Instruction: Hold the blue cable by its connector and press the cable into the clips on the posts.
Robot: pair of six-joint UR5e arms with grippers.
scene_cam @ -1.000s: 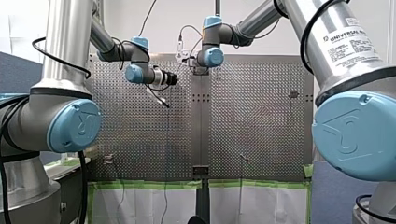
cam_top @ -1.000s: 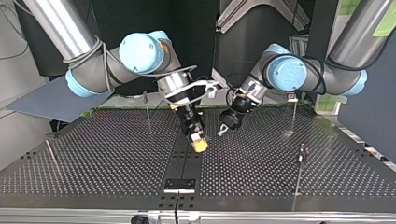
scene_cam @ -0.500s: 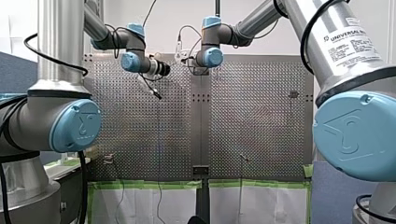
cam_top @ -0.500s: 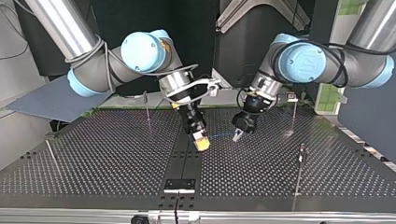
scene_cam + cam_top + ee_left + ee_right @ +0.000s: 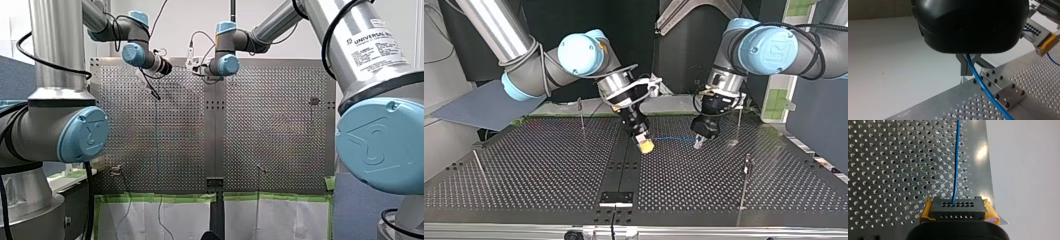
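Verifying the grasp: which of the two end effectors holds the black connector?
My right end effector, with yellow pads: the black connector sits between them. My left end effector grips only the blue cable.

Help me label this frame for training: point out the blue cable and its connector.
connector (image 5: 957, 210), right wrist view, middle of its black block.
blue cable (image 5: 956, 157), right wrist view, halfway along its straight stretch.

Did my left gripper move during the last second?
Yes. In the top view, my left gripper went toward the view's right, nearer the thin post.
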